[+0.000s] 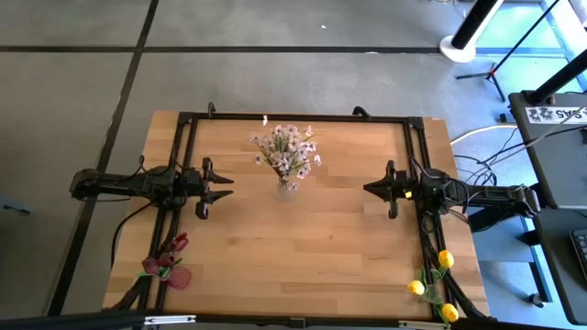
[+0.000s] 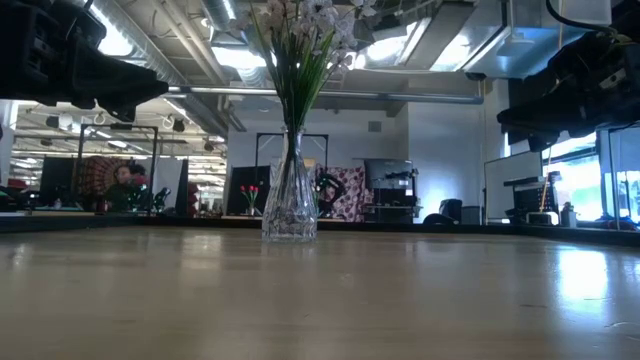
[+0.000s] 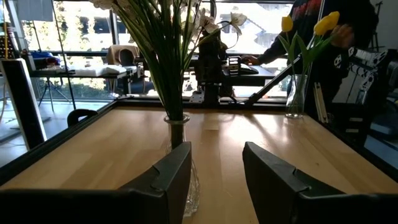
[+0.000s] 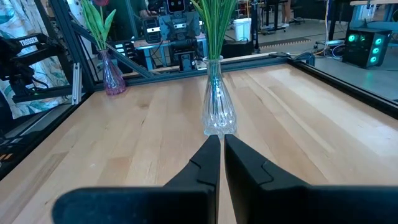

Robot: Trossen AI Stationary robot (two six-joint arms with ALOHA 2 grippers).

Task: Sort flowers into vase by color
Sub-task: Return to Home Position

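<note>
A clear glass vase stands upright on its base at the table's middle, toward the far side. It holds a spray of tiny white-pink blossoms on green stems. Dark red tulip buds stand in a small vase at the near-left corner. Yellow tulip buds stand in another vase at the near-right corner. My left gripper hovers open to the left of the middle vase, pointing at it. My right gripper hovers shut to its right, pointing at the vase.
A black metal frame runs around the tabletop's edges. Bare wood lies between each gripper and the middle vase, and across the near half of the table. Beyond the table are stands, cables and a desk; a person stands behind the yellow tulips.
</note>
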